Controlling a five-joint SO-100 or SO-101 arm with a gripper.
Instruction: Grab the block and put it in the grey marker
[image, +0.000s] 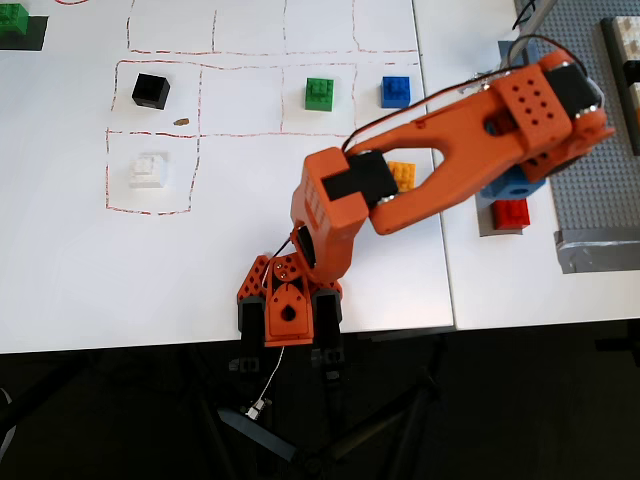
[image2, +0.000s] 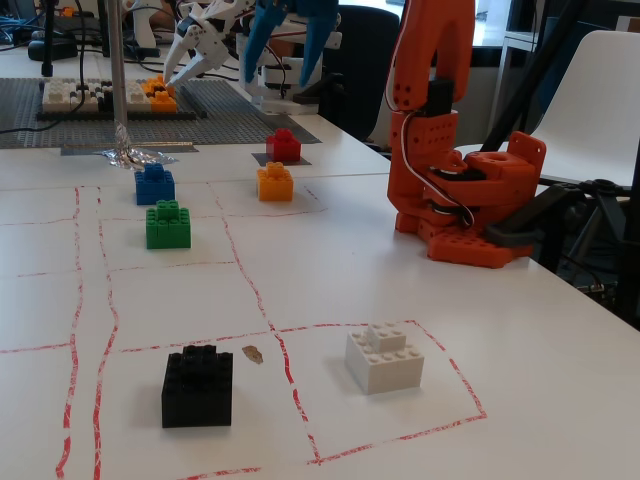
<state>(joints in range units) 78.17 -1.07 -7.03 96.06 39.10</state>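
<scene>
White table (image2: 560, 330) with red lines, white chair (image2: 600, 100) behind.

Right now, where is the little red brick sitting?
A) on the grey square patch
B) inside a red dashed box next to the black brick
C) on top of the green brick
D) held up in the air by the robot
A: in the fixed view the red brick rests on the flat grey square patch, behind the orange-yellow brick, with nothing holding it.
</scene>
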